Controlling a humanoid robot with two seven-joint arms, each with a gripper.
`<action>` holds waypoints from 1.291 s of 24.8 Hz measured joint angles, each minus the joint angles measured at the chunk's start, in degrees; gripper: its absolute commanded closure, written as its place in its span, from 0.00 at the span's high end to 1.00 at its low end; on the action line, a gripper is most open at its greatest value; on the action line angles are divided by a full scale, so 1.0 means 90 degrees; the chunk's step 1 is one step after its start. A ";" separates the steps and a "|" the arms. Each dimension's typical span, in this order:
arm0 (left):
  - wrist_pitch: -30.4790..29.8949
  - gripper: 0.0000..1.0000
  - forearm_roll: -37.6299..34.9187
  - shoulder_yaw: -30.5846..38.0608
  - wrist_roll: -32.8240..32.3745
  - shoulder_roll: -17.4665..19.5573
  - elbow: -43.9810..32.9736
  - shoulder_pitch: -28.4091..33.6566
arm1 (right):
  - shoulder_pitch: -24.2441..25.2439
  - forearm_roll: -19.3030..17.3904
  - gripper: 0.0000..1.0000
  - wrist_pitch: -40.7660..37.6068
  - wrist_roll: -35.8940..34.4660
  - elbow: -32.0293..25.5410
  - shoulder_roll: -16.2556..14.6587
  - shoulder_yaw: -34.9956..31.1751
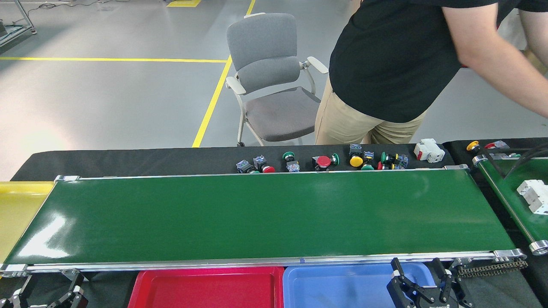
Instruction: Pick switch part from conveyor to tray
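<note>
The conveyor (265, 214) is a long glossy green belt with silver rails, and nothing lies on it. Several switch parts (324, 161) with red, green and yellow caps sit in a row on the black cloth just behind its far rail. A red tray (205, 288) and a blue tray (338, 286) stand below the near rail. My right gripper (417, 268) hangs open over the blue tray's right end, holding nothing. My left gripper (47, 291) is at the bottom left corner, fingers spread, open and holding nothing.
A person (385, 64) in a black shirt stands behind the table at the right, one arm reaching right. A grey chair (269, 81) is behind the table. A yellow tray (17, 209) adjoins the belt's left end. A smaller green belt (513, 188) at right carries a white breaker (533, 194).
</note>
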 measured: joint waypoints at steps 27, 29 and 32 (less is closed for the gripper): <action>-0.0016 1.00 0.0000 0.0008 -0.0001 0.0000 -0.0007 -0.0033 | -0.0001 0.0000 0.99 0.0045 -0.0092 -0.0001 0.0000 -0.0006; -0.0016 1.00 0.0000 0.0013 -0.0003 0.0000 -0.0007 -0.0035 | -0.0008 0.0000 0.99 0.0175 -0.0114 -0.0001 0.0000 -0.0006; -0.0008 1.00 0.0000 0.0013 -0.0016 0.0000 -0.0007 -0.0035 | -0.0242 0.0000 0.99 0.0613 0.0134 0.0000 -0.0001 -0.0007</action>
